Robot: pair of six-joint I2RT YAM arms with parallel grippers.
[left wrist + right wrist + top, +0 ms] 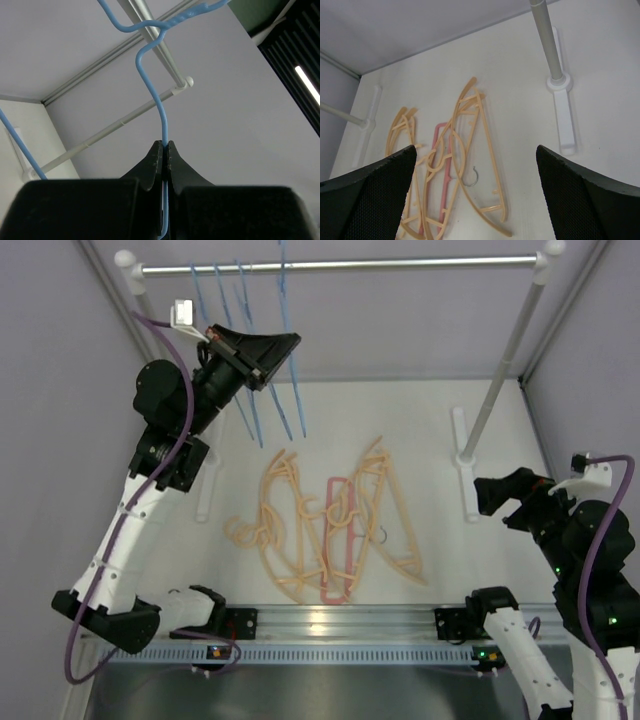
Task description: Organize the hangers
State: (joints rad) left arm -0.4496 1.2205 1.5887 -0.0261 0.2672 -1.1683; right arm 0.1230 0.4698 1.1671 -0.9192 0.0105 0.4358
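Several thin light-blue wire hangers [243, 340] hang from the silver rail [340, 265] at the back left. My left gripper [268, 352] is raised among them and shut on one blue hanger [150, 75]; its wire runs up from between the closed fingertips [158, 152] to the hook over the rail [165, 55]. Peach-orange hangers [290, 520] lie tangled on the white table with a pink-red hanger [338, 540] among them. My right gripper [505, 502] hovers open to their right, nothing between its fingers [375, 195]. Its view shows the peach hangers [470, 125], the pink one [437, 160] and a metal hook [473, 178].
The rail stands on two white posts, the right post [505, 360] with its foot [462, 445] on the table, the left foot [207, 495] beside my left arm. A metal mounting track [340, 620] runs along the near edge. Grey walls close in both sides.
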